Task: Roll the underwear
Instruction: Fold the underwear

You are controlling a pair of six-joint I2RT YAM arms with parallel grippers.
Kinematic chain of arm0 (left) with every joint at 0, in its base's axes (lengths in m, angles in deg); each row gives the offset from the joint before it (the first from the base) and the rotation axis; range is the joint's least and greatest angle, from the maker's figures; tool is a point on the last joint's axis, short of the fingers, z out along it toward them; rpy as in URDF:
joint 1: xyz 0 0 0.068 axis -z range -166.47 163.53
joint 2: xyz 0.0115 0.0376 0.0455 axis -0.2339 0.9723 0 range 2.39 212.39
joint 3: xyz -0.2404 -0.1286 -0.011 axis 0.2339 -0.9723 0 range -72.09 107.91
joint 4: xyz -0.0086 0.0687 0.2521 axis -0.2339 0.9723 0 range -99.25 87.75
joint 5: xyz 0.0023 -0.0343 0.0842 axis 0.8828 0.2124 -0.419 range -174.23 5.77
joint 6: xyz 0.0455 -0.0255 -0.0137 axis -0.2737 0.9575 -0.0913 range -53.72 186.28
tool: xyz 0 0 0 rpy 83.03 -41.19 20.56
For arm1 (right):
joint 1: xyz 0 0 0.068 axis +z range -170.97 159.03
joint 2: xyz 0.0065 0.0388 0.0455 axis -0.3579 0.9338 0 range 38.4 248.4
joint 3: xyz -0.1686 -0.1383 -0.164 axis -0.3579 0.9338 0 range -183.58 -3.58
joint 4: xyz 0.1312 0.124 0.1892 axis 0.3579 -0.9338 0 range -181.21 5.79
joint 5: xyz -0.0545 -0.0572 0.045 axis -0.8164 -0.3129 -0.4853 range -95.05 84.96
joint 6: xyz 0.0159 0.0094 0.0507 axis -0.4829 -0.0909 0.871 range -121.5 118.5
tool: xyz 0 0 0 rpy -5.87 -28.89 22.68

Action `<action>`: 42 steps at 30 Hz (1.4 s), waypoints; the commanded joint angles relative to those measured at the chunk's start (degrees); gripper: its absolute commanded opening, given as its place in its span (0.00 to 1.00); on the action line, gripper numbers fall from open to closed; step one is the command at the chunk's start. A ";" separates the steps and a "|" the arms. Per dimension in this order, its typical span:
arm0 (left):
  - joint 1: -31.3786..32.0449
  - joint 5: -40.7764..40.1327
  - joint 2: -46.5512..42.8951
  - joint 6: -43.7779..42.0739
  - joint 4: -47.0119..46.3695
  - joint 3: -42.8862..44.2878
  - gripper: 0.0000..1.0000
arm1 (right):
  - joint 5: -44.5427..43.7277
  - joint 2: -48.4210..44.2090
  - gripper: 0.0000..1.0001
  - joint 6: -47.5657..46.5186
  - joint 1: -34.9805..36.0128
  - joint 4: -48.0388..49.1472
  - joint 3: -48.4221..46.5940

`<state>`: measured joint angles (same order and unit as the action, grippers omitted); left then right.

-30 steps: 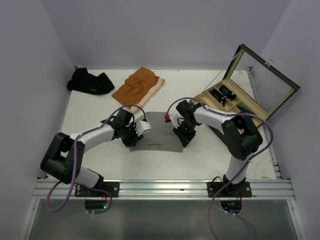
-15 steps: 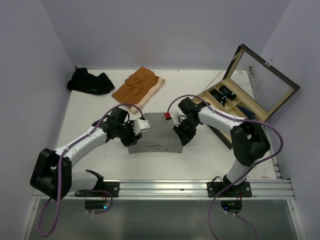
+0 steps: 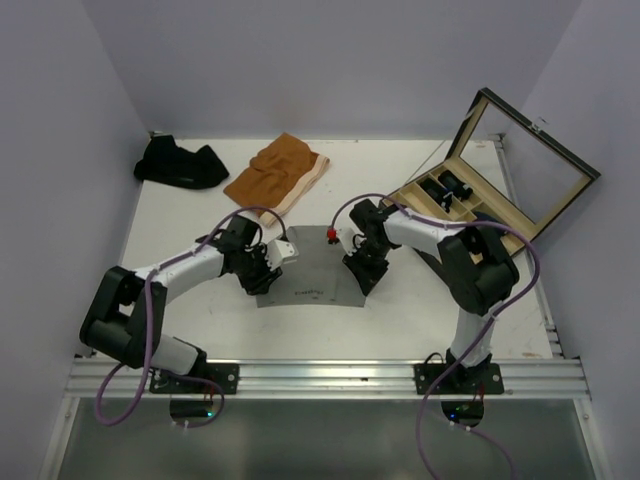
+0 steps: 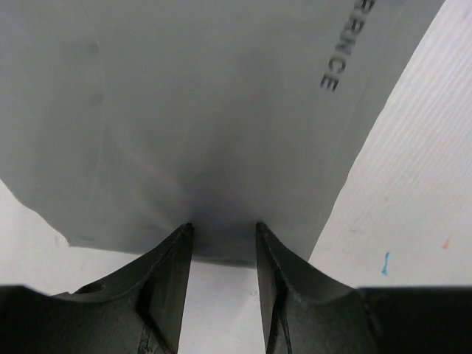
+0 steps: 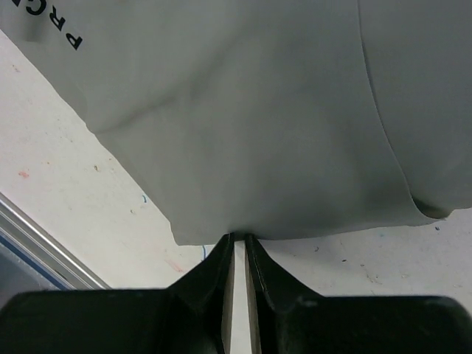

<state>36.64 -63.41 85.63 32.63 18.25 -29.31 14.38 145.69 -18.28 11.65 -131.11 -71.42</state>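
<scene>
The light grey underwear (image 3: 310,272) lies flat in the middle of the table, with black lettering near its front edge. My left gripper (image 3: 264,276) is at its left edge. In the left wrist view (image 4: 223,228) the jaws stand apart, with the grey cloth (image 4: 221,110) edge at their tips. My right gripper (image 3: 362,270) is at the right edge. In the right wrist view (image 5: 239,237) the jaws are nearly together, pinching the edge of the grey cloth (image 5: 258,110). The rust-orange underwear (image 3: 275,172) and a black one (image 3: 180,163) lie at the back left.
A wooden compartment box (image 3: 452,198) with its glass lid (image 3: 530,165) raised stands at the back right, close behind my right arm. A metal rail (image 3: 320,378) runs along the near edge. Walls enclose the left, back and right sides.
My left arm swung out to the left and back, its gripper staying at the grey cloth's left edge. My right gripper shifted slightly along the right edge.
</scene>
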 commanded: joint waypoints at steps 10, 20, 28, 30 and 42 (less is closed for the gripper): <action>-1.49 -1.57 7.08 -5.54 -4.12 3.86 0.44 | 18.34 -8.58 0.21 -8.88 3.15 -6.01 -1.42; -2.46 -2.98 10.98 -5.90 -1.59 16.28 0.45 | 5.64 -4.99 0.18 -0.98 -0.19 3.38 -10.21; -3.43 -2.28 1.32 -2.04 3.60 11.19 0.45 | -1.05 2.22 0.11 1.13 -1.16 7.08 -7.50; -3.69 -2.01 -0.35 -1.34 4.04 9.43 0.45 | -0.61 2.58 0.10 1.39 -1.07 6.99 -5.57; -4.30 0.10 -0.63 7.26 3.61 7.57 0.45 | 13.60 -1.11 0.06 1.74 9.90 2.69 -0.46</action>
<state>33.04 -64.48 83.71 34.86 22.10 -22.14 19.99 147.44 -17.36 16.52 -126.01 -73.29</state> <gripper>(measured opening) 0.446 0.057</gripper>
